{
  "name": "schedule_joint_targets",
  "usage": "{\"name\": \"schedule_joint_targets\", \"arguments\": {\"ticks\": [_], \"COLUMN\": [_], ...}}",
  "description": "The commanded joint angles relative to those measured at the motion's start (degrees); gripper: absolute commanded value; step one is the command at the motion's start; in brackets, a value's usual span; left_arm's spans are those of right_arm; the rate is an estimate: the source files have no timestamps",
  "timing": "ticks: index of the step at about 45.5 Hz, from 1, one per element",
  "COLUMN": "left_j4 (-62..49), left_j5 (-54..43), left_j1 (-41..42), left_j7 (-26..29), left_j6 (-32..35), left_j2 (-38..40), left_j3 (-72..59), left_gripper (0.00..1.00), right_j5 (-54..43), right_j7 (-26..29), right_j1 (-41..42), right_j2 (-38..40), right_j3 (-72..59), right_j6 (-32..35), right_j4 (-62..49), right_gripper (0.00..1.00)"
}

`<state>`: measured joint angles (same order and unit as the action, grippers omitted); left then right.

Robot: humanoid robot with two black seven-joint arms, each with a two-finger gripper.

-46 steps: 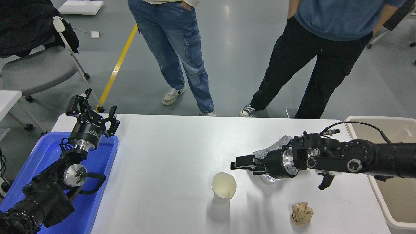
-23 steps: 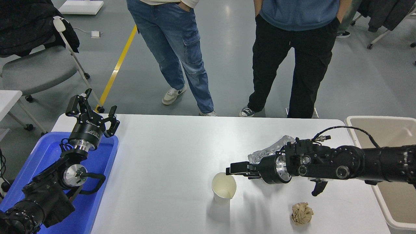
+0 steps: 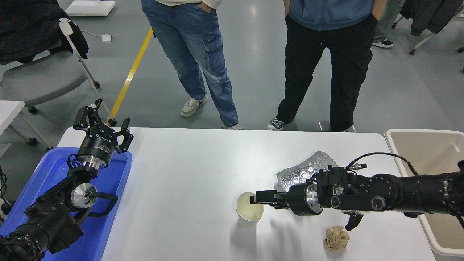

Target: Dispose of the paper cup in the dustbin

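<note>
1. White paper cup (image 3: pixel 249 212) stands upright on the table (image 3: pixel 188 181), mouth open, well to the left of the dustbin (image 3: pixel 431 159) at the right edge.
2. My right gripper (image 3: pixel 258 197) reaches in from the right, slanting down, its tips over the cup's right rim. From this angle I cannot tell how far apart the fingers are, or whether one sits inside the mouth.
3. To do this well, I judge I should pinch one wall lightly, since thin paper will crush or tip sideways if shoved.
4. Foil bag (image 3: pixel 306 170) and paper ball (image 3: pixel 337 238) flank my wrist; I must avoid dragging either.
5. My left gripper (image 3: pixel 102 125) is parked, jaws spread, over the blue tray (image 3: pixel 32 188).
</note>
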<state>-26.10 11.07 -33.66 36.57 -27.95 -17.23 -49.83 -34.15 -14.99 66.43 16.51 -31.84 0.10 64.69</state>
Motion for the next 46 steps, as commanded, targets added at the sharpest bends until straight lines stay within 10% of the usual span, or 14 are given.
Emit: {"name": "schedule_joint_targets", "arguments": {"ticks": [1,26,34,46], "left_j4": [0.0,0.0,0.0,0.0], "left_j5": [0.0,0.0,0.0,0.0], "left_j1": [0.0,0.0,0.0,0.0], "left_j7": [0.0,0.0,0.0,0.0], "left_j6": [0.0,0.0,0.0,0.0], "left_j2": [0.0,0.0,0.0,0.0], "left_j3": [0.0,0.0,0.0,0.0], "left_gripper": [1.00,1.00,1.00,1.00], "right_j5": [-0.4,-2.6,-4.2,-5.1], "right_j7": [-1.5,-4.4,-4.3,-4.6], "right_j1": [-1.5,-2.9,-2.9,-2.5], "right_j2": [0.0,0.0,0.0,0.7], "right_j3": [-0.2,-1.4,-1.5,-2.4], "right_j6": [-1.0,-2.4,-2.0,-1.5], "right_j4": [-0.5,-0.6,-0.6,-0.1], "right_gripper": [0.95,0.67,0.01,0.00]}}
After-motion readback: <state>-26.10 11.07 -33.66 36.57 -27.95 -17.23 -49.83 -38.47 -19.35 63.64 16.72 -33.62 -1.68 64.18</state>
